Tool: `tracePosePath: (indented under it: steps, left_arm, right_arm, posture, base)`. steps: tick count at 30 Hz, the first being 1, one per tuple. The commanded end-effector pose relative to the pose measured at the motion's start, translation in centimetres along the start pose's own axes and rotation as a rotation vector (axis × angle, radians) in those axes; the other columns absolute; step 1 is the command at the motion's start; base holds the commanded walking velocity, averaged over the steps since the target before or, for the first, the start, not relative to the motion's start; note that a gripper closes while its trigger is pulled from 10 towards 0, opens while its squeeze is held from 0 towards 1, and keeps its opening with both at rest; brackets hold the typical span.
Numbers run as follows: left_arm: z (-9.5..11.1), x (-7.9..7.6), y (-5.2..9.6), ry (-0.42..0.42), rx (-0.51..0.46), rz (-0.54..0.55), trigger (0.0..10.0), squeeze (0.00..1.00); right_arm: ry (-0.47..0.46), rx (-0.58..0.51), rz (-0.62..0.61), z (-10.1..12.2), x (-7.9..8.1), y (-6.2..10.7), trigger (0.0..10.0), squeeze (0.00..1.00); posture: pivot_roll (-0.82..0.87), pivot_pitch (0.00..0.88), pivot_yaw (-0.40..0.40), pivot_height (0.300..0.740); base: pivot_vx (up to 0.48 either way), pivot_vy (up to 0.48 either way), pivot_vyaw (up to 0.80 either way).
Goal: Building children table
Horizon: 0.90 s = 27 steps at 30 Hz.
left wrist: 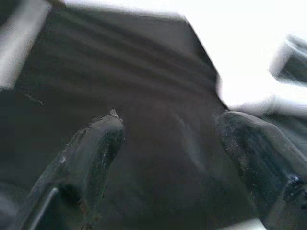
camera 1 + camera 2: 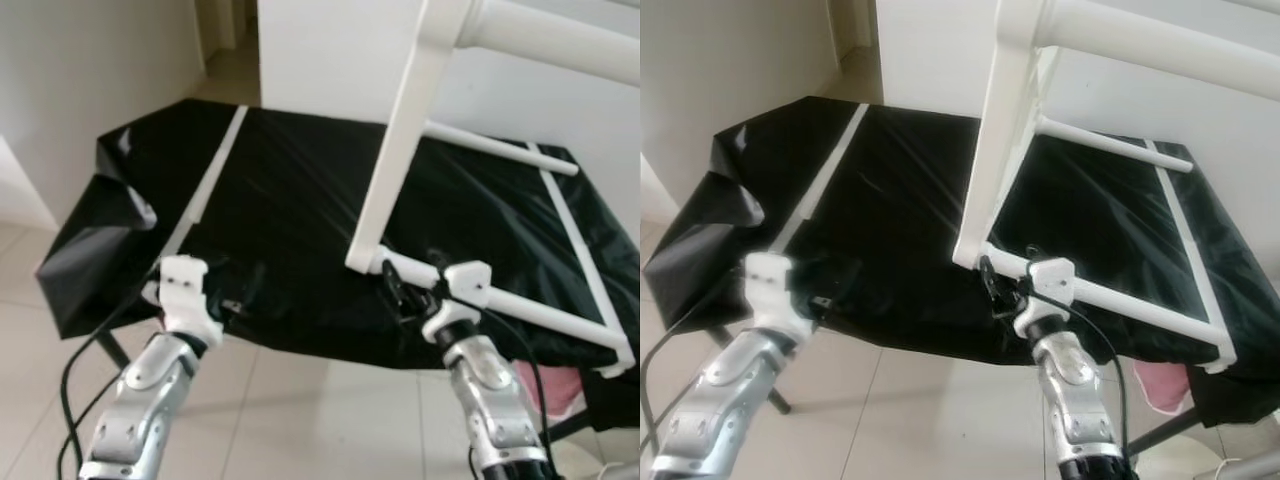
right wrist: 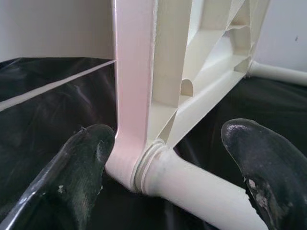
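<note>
Hidden or cut off: the top of the white table frame (image 2: pixel 400 150) runs out past the upper edge of both eye views, so its full shape cannot be made out; the left wrist view is blurred, and the pale shapes at its far end cannot be identified.
Counter (image 2: pixel 290 200): draped in a wrinkled black plastic sheet with white strips running across it; the sheet hangs in folds over the near left corner.
Table frame, look: glossy white plastic, a flat slanted upright with open ribbing on its inner face, joined at its foot to a round leg (image 3: pixel 192 184) through a ringed collar.
Table frame, place: its lower corner rests on the black sheet near the counter's front edge, toward the right; round white rods lie on the sheet further right and behind.
Right pincer (image 3: pixel 172 158): spread wide, one finger on each side of the collar joint; the left-hand finger (image 3: pixel 86 158) looks just against the upright, the other stands apart from the leg.
Left pincer (image 1: pixel 168 143): spread apart over bare black sheet at the counter's front left, holding nothing.
Below the counter: pale floor tiles, and something pink (image 2: pixel 550 385) at the right, partly hidden.
</note>
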<state>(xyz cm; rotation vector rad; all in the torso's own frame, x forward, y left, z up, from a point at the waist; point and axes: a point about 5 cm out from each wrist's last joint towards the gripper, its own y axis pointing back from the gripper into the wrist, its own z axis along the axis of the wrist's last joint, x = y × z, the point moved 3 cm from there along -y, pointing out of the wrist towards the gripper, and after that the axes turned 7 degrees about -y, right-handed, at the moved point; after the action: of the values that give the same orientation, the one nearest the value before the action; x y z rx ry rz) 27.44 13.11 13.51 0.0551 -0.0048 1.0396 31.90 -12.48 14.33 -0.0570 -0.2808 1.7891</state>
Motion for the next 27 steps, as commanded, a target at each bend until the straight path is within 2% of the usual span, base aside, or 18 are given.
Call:
tracePosePath:
  steps: [1,5,9,13,17,27]
  left_arm:
    - [0.8,-4.8,0.9,0.025,-0.053,-0.503,10.0,0.00]
    - [1.1,-5.8,1.3,0.021,-0.035,-0.564,10.0,0.00]
    - [2.0,-7.1,2.1,0.019,-0.027,-0.654,10.0,0.00]
    - [2.4,-7.4,2.4,0.024,-0.034,-0.677,10.0,0.00]
    - [3.3,-8.1,3.0,0.054,-0.039,-0.713,10.0,0.00]
    - [3.2,-8.2,3.4,0.079,-0.024,-0.720,10.0,0.00]
  right_arm:
    - [0.009,0.003,0.005,-0.3,0.6,-0.4,10.0,0.00]
    - [0.001,-0.008,-0.017,-0.3,1.3,-1.5,10.0,0.00]
    - [-0.018,-0.022,-0.030,-0.3,2.7,-3.2,10.0,0.00]
    - [-0.018,-0.023,-0.052,-0.2,2.9,-3.9,10.0,0.00]
    - [0.010,-0.039,-0.148,0.0,2.9,-5.4,10.0,0.00]
    - [0.033,-0.052,-0.283,0.3,3.1,-7.2,10.0,0.00]
  posture:
    - [0.05,0.045,-0.054,0.740]
    - [0.05,0.045,-0.055,0.740]
    - [0.06,0.045,-0.060,0.740]
    - [0.07,0.045,-0.062,0.740]
    - [0.08,0.044,-0.072,0.740]
    - [0.11,0.039,-0.080,0.740]
  base:
    - [0.000,0.000,0.00]
    - [0.000,0.000,0.00]
    - [0.000,0.000,0.00]
    - [0.000,0.000,0.00]
    - [0.000,0.000,0.00]
    - [0.000,0.000,0.00]
